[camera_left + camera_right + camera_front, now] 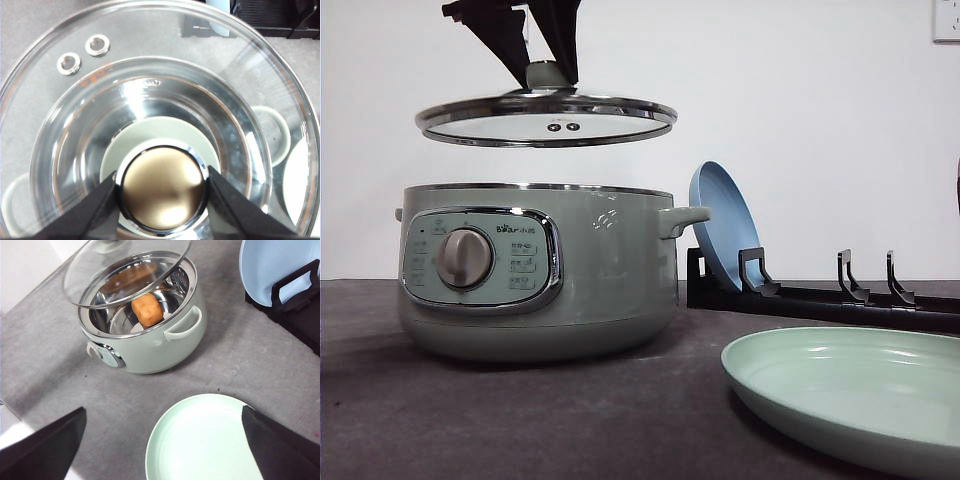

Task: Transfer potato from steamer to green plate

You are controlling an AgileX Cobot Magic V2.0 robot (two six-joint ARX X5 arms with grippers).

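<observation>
sage-green enamel on the big round electric steamer (pixel 535 270), chrome-rimmed panel and silver dial facing front. glass lid (pixel 547 117) with the steel rim held up clear of the steamer, level, straight above its mouth. left gripper (pixel 548 72) pinched tight on the lid's green knob (pixel 162 189), black fingers (pixel 90 212) pressed against either side of it. down inside the steamer, on the shiny steel floor: the rounded orange-brown potato (pixel 147 309), roughly mid-pot, a bit toward the side handle (pixel 183 325). right gripper (pixel 160 447) spread wide, nothing in it, hanging above the pale mint-green shallow plate (pixel 200 445), which sits near the steamer on the grey mat. pale blue plate (pixel 722 222) propped in a black rack (pixel 820 295) behind the steamer's handle side, not the target. potato probably light and firm, matte skin so decent grip, though lumpy and likely to roll on that slick steel. best bet looks like straight down from above, across the narrower middle, keeping off the pot wall and the lid rim overhead.
</observation>
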